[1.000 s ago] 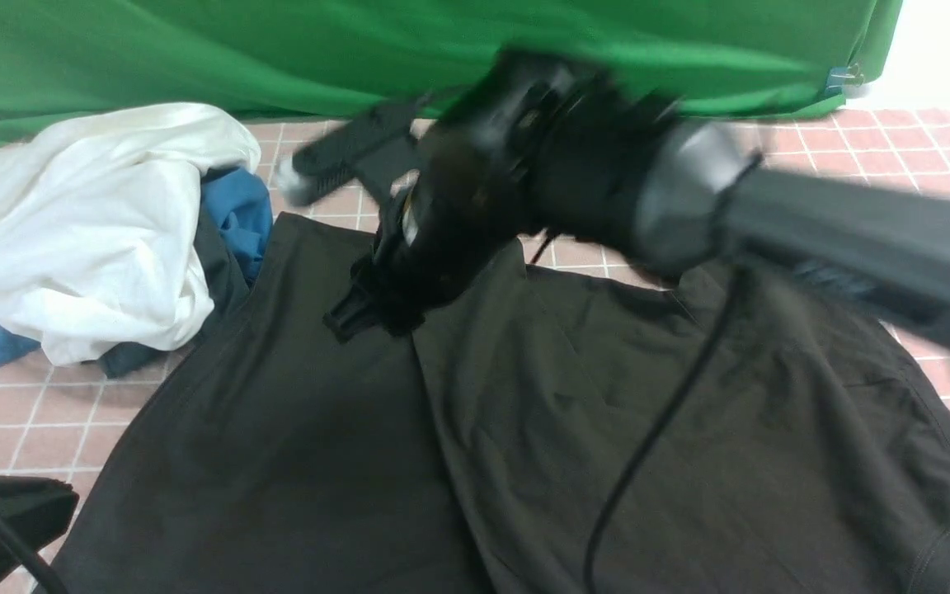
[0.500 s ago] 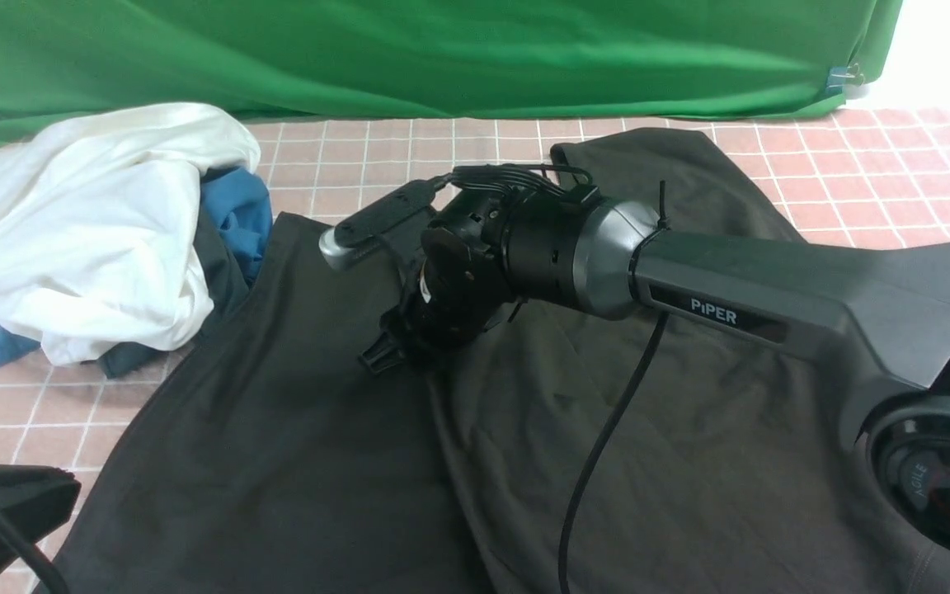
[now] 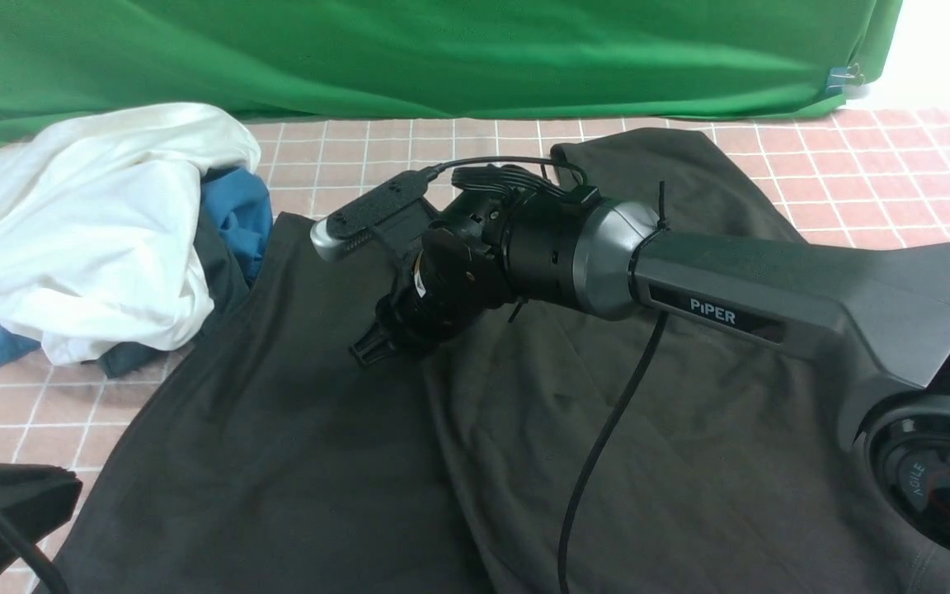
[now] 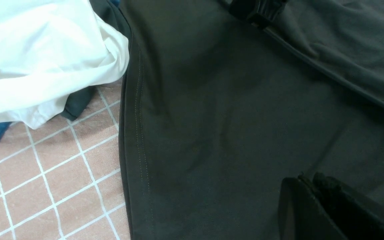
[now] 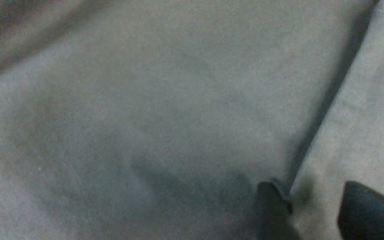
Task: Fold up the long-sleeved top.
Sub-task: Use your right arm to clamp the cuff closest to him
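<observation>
Nearest the camera in the front view, only a dark corner of the left arm (image 3: 5, 511) is seen at the lower left, the rest being cut off. In the left wrist view the left end effector (image 4: 303, 181) is also clipped by the frame. Its two black fingers are seen lying side by side, closed with nothing between them, over the large, very dark brownish-black knit long-sleeved top (image 3: 277, 462).

The top is spread across the pink tile-patterned table (image 3: 343, 157) and fills the near and middle ground, with its near edge cut off. One layer is laid over another along a long diagonal edge near the middle. A stitched hem is seen along its left side.

The grey-and-black right arm (image 3: 731, 280) is stretched low across the top from the near right, with the wrist bent down and to the left. A black cable (image 3: 607, 445) hangs from it over the cloth. The right end effector (image 3: 369, 353) is set at the folded edge, hard to make out against the dark cloth. In the blurred right wrist view its fingers are seen apart, one on each side of that edge, with nothing clamped. Whether the tips touch the cloth cannot be told.

Farther left, a crumpled white garment (image 3: 87, 223) is heaped on a blue cloth (image 3: 236, 206) and a small dark charcoal cloth (image 3: 133, 359), both largely hidden. A draped green fabric backdrop (image 3: 442, 49) closes the far side.
</observation>
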Action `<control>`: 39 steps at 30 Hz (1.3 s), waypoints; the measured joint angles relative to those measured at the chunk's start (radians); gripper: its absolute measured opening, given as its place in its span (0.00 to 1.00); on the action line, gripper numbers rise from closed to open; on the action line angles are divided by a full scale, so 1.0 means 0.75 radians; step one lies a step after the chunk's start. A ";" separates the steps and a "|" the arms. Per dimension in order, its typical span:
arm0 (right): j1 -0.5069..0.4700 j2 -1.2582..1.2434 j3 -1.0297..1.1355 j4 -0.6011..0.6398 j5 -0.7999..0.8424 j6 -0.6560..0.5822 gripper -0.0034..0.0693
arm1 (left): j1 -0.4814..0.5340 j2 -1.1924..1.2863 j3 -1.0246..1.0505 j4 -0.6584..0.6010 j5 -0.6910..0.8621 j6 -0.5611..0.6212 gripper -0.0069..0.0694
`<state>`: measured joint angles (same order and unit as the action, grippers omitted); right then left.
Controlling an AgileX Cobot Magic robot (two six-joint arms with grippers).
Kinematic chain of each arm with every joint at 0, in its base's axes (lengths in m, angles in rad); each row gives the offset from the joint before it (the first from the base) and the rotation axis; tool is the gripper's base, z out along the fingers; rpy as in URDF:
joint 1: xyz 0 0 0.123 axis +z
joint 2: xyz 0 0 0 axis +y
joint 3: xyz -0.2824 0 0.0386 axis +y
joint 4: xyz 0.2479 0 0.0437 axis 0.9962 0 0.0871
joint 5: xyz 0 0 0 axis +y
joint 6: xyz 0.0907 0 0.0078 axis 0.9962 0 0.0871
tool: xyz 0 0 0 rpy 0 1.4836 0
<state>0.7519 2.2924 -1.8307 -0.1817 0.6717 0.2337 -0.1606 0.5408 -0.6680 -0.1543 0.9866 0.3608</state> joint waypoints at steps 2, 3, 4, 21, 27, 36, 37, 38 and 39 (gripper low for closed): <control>0.000 0.003 0.000 0.000 -0.013 -0.001 0.56 | 0.000 0.000 0.000 0.000 0.000 0.000 0.17; 0.000 0.005 0.000 0.000 -0.023 -0.002 0.56 | 0.000 0.000 0.000 0.000 -0.002 0.000 0.17; 0.000 0.013 -0.002 0.000 -0.032 -0.012 0.54 | 0.000 0.000 0.000 0.000 -0.002 0.000 0.17; 0.000 0.009 -0.002 -0.002 0.019 -0.107 0.10 | 0.000 0.000 0.000 -0.003 0.000 0.000 0.17; 0.006 -0.091 -0.002 0.002 0.063 -0.120 0.10 | 0.000 0.000 0.000 -0.003 0.000 0.000 0.17; 0.149 -0.169 -0.005 0.111 0.176 -0.223 0.10 | 0.000 0.000 0.000 -0.002 -0.002 0.000 0.17; 0.173 -0.176 -0.005 0.125 0.181 -0.235 0.10 | 0.000 0.000 0.000 0.001 -0.002 0.002 0.17; 0.186 -0.179 -0.005 0.128 0.181 -0.238 0.10 | 0.000 0.000 0.000 0.002 -0.002 0.002 0.17; 0.198 -0.182 -0.005 0.134 0.181 -0.241 0.10 | 0.000 0.000 0.000 0.004 -0.002 0.002 0.17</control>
<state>0.9002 2.1557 -1.8342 -0.0811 0.8077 0.0531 -0.1606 0.5408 -0.6680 -0.1517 0.9853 0.3619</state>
